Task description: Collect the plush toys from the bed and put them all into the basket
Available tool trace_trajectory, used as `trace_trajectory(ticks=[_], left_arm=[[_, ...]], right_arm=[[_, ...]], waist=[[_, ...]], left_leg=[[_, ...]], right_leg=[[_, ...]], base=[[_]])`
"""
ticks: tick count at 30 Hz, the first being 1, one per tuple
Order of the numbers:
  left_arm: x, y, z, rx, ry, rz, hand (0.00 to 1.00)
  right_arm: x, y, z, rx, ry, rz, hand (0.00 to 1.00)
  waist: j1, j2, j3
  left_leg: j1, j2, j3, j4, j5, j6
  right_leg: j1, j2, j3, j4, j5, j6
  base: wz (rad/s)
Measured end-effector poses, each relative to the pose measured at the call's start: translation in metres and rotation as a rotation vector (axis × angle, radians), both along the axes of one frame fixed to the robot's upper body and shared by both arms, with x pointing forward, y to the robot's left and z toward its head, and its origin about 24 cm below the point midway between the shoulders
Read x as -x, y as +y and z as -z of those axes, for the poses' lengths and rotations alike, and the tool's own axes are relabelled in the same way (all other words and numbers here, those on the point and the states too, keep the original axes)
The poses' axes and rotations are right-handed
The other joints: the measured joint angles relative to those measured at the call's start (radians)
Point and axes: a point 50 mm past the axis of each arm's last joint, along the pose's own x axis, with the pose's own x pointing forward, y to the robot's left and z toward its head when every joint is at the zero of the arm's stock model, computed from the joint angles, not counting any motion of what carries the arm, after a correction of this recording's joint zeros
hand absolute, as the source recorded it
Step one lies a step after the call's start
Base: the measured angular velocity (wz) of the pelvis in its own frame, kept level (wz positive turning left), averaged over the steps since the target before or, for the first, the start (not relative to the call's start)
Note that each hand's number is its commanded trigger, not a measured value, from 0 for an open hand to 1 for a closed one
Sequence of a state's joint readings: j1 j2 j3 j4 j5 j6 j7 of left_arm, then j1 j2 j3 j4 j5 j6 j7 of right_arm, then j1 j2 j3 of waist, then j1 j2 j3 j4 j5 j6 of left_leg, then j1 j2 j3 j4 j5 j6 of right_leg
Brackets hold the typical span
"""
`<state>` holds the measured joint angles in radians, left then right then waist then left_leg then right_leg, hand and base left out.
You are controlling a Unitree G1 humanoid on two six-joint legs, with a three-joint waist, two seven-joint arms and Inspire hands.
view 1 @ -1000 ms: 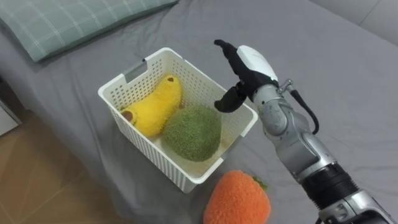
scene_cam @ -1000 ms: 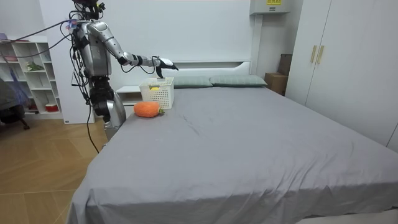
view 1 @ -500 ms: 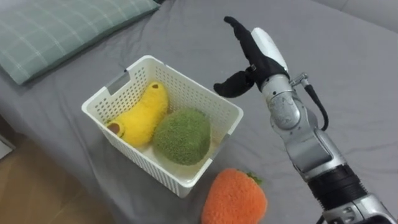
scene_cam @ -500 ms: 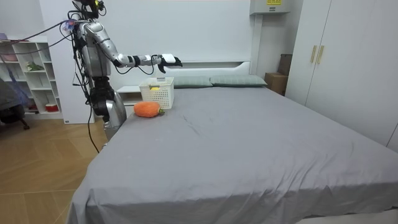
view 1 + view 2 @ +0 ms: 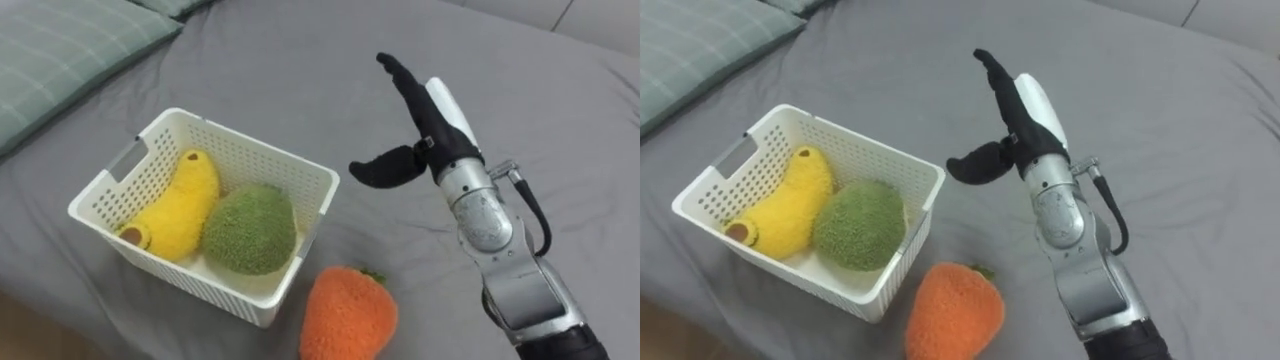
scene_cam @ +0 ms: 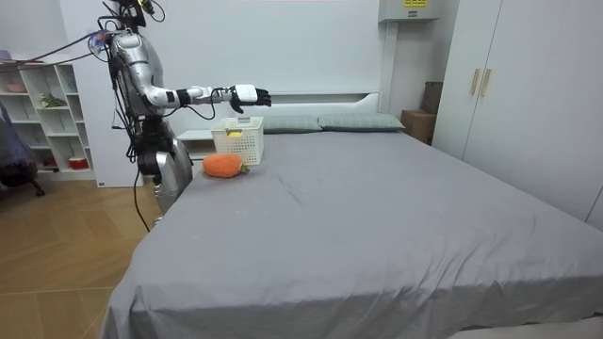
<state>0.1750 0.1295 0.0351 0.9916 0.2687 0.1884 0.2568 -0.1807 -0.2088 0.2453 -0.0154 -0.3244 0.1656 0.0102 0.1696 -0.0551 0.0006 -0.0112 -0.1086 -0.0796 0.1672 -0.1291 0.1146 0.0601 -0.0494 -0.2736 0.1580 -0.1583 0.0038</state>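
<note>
Bedsheet [image 5: 250, 60], grey and smooth, is stretching bare and wide beyond our arm and to its right, with a checked pillow [image 5: 60, 50] lying at the far left. A white basket [image 5: 255, 150] is sitting close to the bed's near edge, holding a green plush ball [image 5: 250, 228] and a yellow plush banana [image 5: 180, 205] pressed side by side. An orange plush toy [image 5: 345, 315] is lying just beside the basket's near corner. We are holding our right hand [image 5: 432, 125] in the air past the basket's right rim, fingers straight, thumb spread, grasping nothing.
</note>
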Motion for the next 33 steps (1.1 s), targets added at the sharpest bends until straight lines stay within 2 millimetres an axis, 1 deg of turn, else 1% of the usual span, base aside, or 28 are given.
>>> trace_trajectory(ticks=[1,3,6,7,9,12,14,19,21,25,27,33], left_arm=[[0.0,0.0,0.0,-0.001,-0.002,-0.004,0.0],[-0.001,0.001,-0.001,-0.015,-0.016,-0.009,0.0],[-0.002,0.0,0.0,-0.003,-0.032,-0.038,0.0],[-0.002,0.001,0.0,-0.003,-0.034,-0.037,0.0],[-0.004,0.002,-0.001,-0.008,-0.048,-0.032,0.0],[-0.003,0.002,-0.001,-0.007,-0.046,-0.034,0.0],[-0.001,0.002,0.0,-0.007,-0.04,-0.036,0.0],[0.002,0.001,0.001,0.011,-0.032,-0.05,0.0],[0.002,0.001,0.001,0.012,-0.031,-0.05,0.0],[0.003,0.0,0.001,0.023,-0.028,-0.048,0.0],[-0.001,0.0,0.001,0.034,-0.035,-0.044,0.0],[-0.002,-0.001,0.001,0.056,-0.032,-0.04,0.0]], right_arm=[[0.002,0.0,0.002,-0.004,0.01,-0.001,0.0],[0.01,-0.003,0.014,-0.012,0.062,0.0,0.0],[0.016,-0.001,0.024,-0.037,0.121,-0.026,0.0],[0.018,-0.002,0.026,-0.043,0.134,-0.025,0.0],[0.028,-0.003,0.039,-0.082,0.2,-0.033,0.0],[0.039,-0.004,0.052,-0.123,0.276,-0.047,0.0],[0.044,-0.004,0.057,-0.12,0.308,-0.061,0.0],[0.059,-0.007,0.076,-0.067,0.407,-0.082,0.0],[0.066,-0.007,0.084,-0.051,0.451,-0.095,0.0],[0.074,-0.006,0.092,-0.04,0.534,-0.141,0.0],[0.077,-0.003,0.094,-0.036,0.568,-0.181,0.0],[0.08,0.001,0.098,-0.015,0.624,-0.255,0.0]], waist=[[-0.001,0.002,-0.0005],[-0.016,0.002,-0.001],[-0.028,0.001,-0.0002],[-0.028,-0.001,0.0],[-0.028,-0.008,0.0017],[-0.027,-0.011,0.0026],[-0.027,-0.014,0.0042],[-0.028,-0.024,0.0019],[-0.028,-0.032,0.0064],[-0.027,-0.036,0.005],[-0.027,-0.039,0.0035],[-0.024,-0.038,0.0048]], left_leg=[[0.002,0.001,0.002,-0.002,0.0,0.0],[0.012,0.003,0.005,-0.009,0.0,0.0],[0.021,0.007,0.021,-0.019,0.0,0.0],[0.022,0.008,0.022,-0.02,0.0,0.0],[0.022,0.009,0.025,-0.023,-0.002,-0.002],[0.022,0.01,0.03,-0.023,-0.006,-0.001],[0.017,0.012,0.038,-0.023,-0.009,-0.001],[0.013,0.013,0.043,-0.024,-0.012,0.001],[0.012,0.013,0.045,-0.026,-0.013,0.002],[0.002,0.014,0.046,-0.023,-0.017,0.003],[0.001,0.014,0.046,-0.023,-0.017,0.003],[-0.004,0.014,0.044,-0.023,-0.017,0.003]], right_leg=[[0.0,0.0,0.001,0.001,0.0,0.0],[0.009,0.001,0.003,0.001,0.0,0.0],[0.01,0.006,0.025,0.001,0.001,-0.001],[0.01,0.006,0.027,0.001,0.002,-0.002],[0.009,0.009,0.031,-0.003,0.002,-0.002],[0.007,0.016,0.043,-0.004,0.003,-0.002],[0.0,0.017,0.052,-0.004,0.003,-0.002],[-0.007,0.019,0.056,-0.005,0.003,-0.001],[-0.009,0.018,0.055,-0.006,0.003,0.0],[-0.02,0.019,0.055,-0.007,0.004,0.0],[-0.024,0.018,0.055,-0.006,0.004,0.0],[-0.024,0.019,0.056,-0.007,0.004,0.0]], base=[[-0.2],[-0.05],[-0.19],[-0.04],[-0.04],[-0.08],[-0.12],[-0.02],[0.0],[-0.01],[0.0],[0.0]])
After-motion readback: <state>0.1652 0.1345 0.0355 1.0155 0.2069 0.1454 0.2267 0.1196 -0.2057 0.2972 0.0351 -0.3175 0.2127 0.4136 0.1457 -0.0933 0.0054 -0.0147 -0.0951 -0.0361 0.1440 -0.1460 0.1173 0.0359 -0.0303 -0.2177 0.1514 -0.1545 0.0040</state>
